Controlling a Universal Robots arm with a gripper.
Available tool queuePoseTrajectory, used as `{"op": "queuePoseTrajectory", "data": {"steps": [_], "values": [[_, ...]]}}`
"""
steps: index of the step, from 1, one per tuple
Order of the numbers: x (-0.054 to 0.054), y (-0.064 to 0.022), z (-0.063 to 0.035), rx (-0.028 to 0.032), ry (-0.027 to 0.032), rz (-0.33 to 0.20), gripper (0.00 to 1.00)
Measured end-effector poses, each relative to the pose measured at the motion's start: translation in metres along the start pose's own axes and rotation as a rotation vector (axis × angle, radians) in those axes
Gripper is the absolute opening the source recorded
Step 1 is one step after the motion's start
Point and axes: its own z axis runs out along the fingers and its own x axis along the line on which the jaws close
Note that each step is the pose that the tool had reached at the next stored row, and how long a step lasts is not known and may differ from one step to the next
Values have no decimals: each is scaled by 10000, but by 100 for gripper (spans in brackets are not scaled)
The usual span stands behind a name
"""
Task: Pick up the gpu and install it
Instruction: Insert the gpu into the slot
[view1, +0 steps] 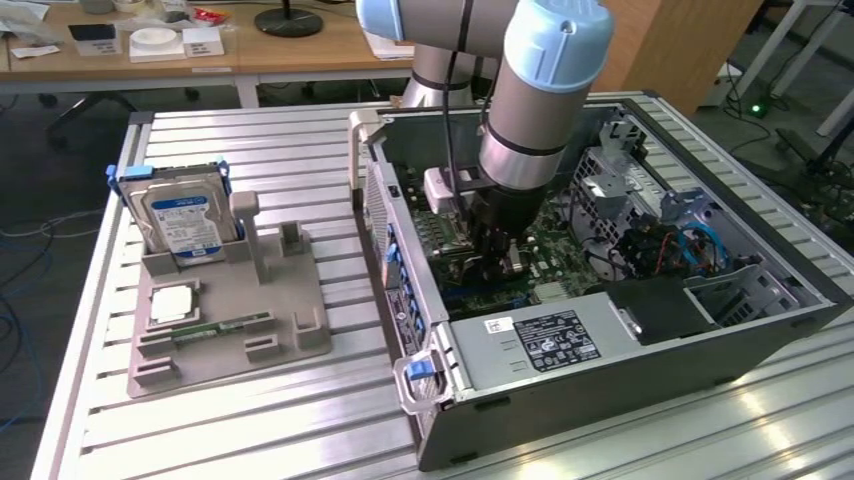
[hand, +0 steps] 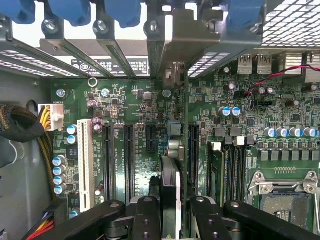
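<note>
At the exterior view's far left: a slatted metal table (view1: 267, 440) carries a grey holder tray (view1: 287, 350).
Tray, back part: a hard drive (view1: 187, 222) with a blue label stands on edge in its cradle.
Tray, front part: a small pale square chip (view1: 174, 303) lies flat, with a narrow green memory stick (view1: 220, 327) lying just beside it.
Centre: an open computer case (view1: 601, 400) lies on its side on the table, its motherboard (hand: 130, 105) facing up.
Case, end nearest the camera: a grey power supply box (view1: 561, 340) bears a printed sticker.
Arm: the robot arm (view1: 534, 100) reaches down from above into the case.
Pincer: the gripper (view1: 491, 255) is low over the motherboard and closed on the graphics card. In the wrist view, its black fingers (hand: 145, 215) press against both faces of the card.
Graphics card: the graphics card (hand: 170, 182) stands upright and edge-on inside the case, in line with the long black slots. Its pale bracket (hand: 175, 45) reaches the rear slot openings. Whether it is seated cannot be told.
Case, exterior view's right: blue cables (view1: 681, 245) run beside the metal bays.
</note>
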Motion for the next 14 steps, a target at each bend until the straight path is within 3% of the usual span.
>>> {"op": "queuePoseTrajectory", "data": {"steps": [14], "values": [[-1, 1, 4, 2, -3, 1, 27]]}}
